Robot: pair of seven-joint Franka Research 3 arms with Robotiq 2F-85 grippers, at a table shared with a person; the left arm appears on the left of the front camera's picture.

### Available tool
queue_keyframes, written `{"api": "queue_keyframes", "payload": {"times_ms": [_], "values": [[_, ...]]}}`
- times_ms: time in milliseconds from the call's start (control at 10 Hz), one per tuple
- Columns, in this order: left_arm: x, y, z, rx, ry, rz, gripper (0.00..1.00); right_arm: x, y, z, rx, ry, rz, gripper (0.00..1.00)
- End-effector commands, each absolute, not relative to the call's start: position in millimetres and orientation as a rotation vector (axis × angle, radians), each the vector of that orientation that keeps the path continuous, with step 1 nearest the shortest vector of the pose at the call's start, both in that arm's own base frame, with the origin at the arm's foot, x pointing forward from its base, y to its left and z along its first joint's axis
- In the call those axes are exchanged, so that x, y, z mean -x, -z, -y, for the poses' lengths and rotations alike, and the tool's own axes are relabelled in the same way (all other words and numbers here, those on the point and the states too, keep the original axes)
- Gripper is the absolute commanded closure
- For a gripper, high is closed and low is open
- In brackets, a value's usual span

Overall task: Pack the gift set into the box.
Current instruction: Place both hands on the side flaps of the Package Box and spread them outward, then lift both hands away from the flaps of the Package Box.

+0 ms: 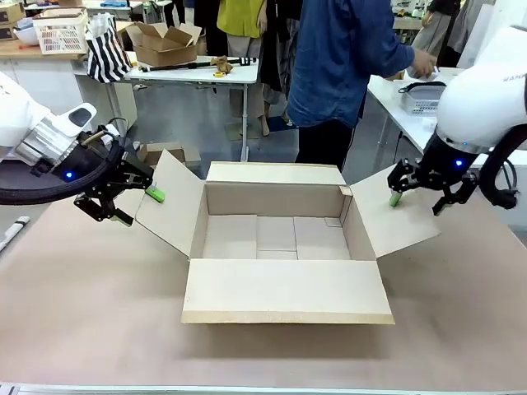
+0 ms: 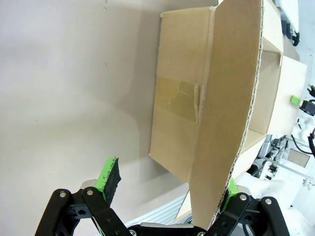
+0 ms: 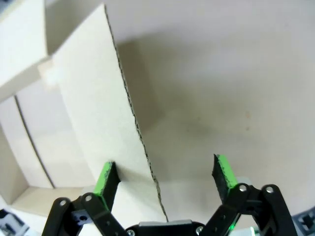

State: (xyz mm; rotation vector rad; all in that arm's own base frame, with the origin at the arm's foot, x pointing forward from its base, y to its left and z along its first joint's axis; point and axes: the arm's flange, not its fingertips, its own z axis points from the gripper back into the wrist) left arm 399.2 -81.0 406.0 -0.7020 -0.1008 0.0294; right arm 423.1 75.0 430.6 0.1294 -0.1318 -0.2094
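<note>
Left gripper (image 1: 140,206): positioned toward the left edge of the table (image 1: 247,354). The jaws were spread wide and straddled the free edge of the box's left flap (image 1: 169,206). In the left wrist view, one pad (image 2: 110,174) stood clear of the cardboard. Nothing was clamped.

Box (image 1: 272,197): set at the middle of the table, nearer the far edge. All four flaps were folded outward. The interior showed bare cardboard floor, with no item loaded.

Right gripper (image 1: 416,203): positioned toward the right edge of the table. The jaws were equally wide and straddled the right flap (image 1: 399,222). In the right wrist view, one pad (image 3: 108,177) lay close against the flap face. No grip was made.

Gift set (image 1: 422,99): judged to be the white slotted basket on the side table beyond the far right corner. The person's hand (image 1: 424,64) was just above it. Its contents could not be made out.

Status: the box was open and ready, and packing had not begun. Transfer of the set into the box was outstanding.
</note>
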Motion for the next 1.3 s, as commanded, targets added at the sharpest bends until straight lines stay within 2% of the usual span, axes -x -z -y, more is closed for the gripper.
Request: {"api": "queue_keyframes", "payload": {"times_ms": [0,1200], "values": [[-397.4,-407.3,79.4,0.699,-0.023,0.096,0.00,-424.6,-447.9,-90.3,-0.104,0.218,0.160,0.00],[-397.4,-407.3,79.4,0.699,-0.023,0.096,0.00,-424.6,-447.9,-90.3,-0.104,0.218,0.160,0.00]]}}
